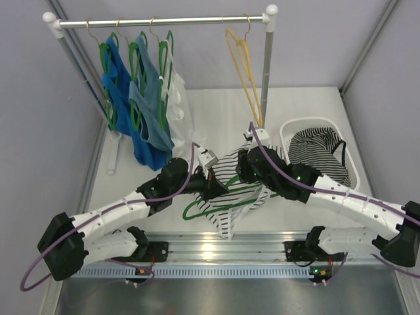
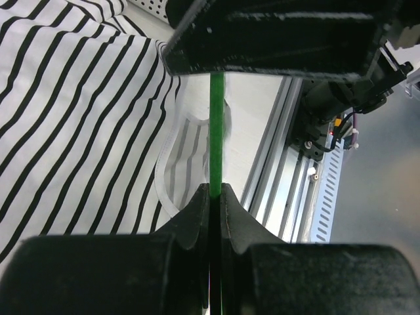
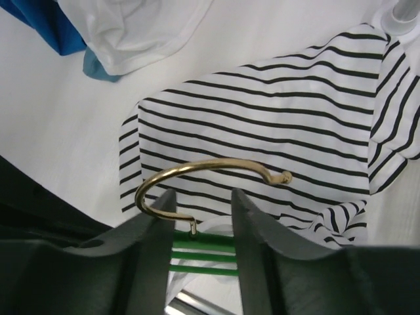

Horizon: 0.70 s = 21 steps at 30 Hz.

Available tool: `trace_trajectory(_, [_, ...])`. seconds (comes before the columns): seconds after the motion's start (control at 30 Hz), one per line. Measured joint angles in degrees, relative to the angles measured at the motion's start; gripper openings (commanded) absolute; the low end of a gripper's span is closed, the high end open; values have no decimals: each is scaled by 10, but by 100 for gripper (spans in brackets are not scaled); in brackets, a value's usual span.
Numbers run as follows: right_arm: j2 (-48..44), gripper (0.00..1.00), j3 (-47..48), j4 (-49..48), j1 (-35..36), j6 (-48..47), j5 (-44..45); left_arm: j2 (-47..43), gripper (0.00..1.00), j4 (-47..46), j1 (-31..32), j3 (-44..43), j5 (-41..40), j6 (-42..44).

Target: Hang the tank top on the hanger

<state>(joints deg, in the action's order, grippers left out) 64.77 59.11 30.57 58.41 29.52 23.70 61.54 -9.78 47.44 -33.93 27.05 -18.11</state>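
The striped tank top (image 1: 231,197) lies spread mostly flat in the middle of the table, beneath the green hanger (image 1: 197,210). My left gripper (image 1: 211,185) is shut on a thin bar of the hanger (image 2: 216,131), with the tank top (image 2: 72,111) spread to its left. My right gripper (image 1: 248,161) holds the hanger's top: its fingers stand a little apart around the green neck (image 3: 203,244), just below the brassy hook (image 3: 197,172). The tank top (image 3: 275,111) lies beyond the hook. The right gripper (image 3: 203,193) and left gripper (image 2: 215,191) are close together.
A clothes rail (image 1: 164,21) at the back carries blue tops (image 1: 141,105) and a plain white top (image 1: 176,98) on green hangers, and a bare yellow hanger (image 1: 244,72). A white basket (image 1: 287,134) at the right holds another striped garment (image 1: 318,151). A metal rail (image 1: 216,246) runs along the near edge.
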Motion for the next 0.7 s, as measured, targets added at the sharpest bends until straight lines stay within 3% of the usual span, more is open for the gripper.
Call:
trace_trajectory(0.13, [0, 0, 0, -4, 6, 6, 10, 3, 1, -9, 6, -1, -9, -4])
trace_trajectory(0.27, [0, 0, 0, 0, 12, 0, 32, 16, 26, -12, 8, -7, -10, -20])
trace_trajectory(0.33, [-1, 0, 0, 3, 17, -4, 36, 19, 33, -17, 9, -10, -16, -29])
trace_trajectory(0.5, [-12, 0, 0, 7, 31, -16, 39, 3, 41, -30, 10, -11, -56, -56])
trace_trajectory(0.7, [-49, 0, -7, 5, 40, -21, 48, -20, 43, 16, 16, -50, -135, -75])
